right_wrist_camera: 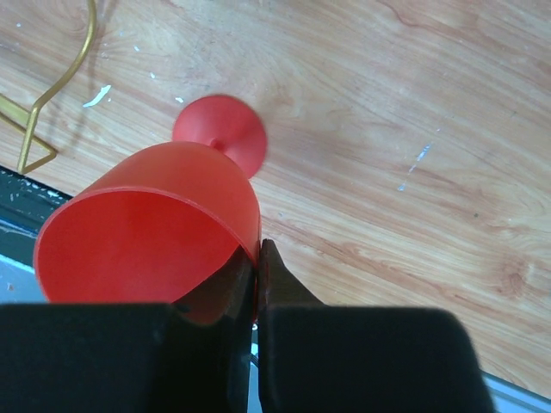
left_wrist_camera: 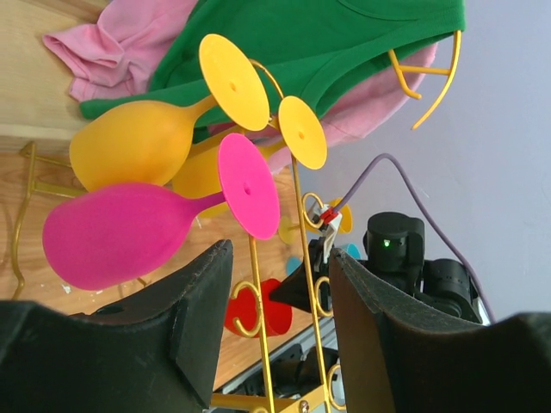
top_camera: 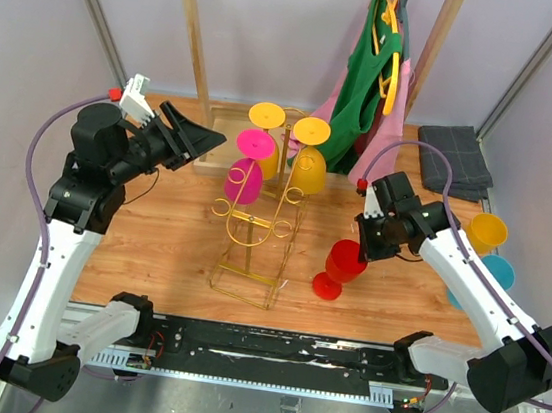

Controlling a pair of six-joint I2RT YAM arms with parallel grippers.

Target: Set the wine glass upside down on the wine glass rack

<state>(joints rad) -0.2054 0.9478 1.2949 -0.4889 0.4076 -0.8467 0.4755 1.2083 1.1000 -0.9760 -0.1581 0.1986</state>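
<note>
- Right wrist view: the right gripper [right_wrist_camera: 256,262] pinches the red wine glass [right_wrist_camera: 146,219] by its rim, a grip unclear from above.
- Left wrist view: the left gripper [left_wrist_camera: 280,258] is spread and empty, facing the wine glass rack [left_wrist_camera: 260,344].

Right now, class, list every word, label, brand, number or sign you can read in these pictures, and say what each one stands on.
There are none to read.
The red glass, pink glass, yellow glasses, gold rack and green shirt all look plain.
No printed mark shows on either arm in any view.
</note>
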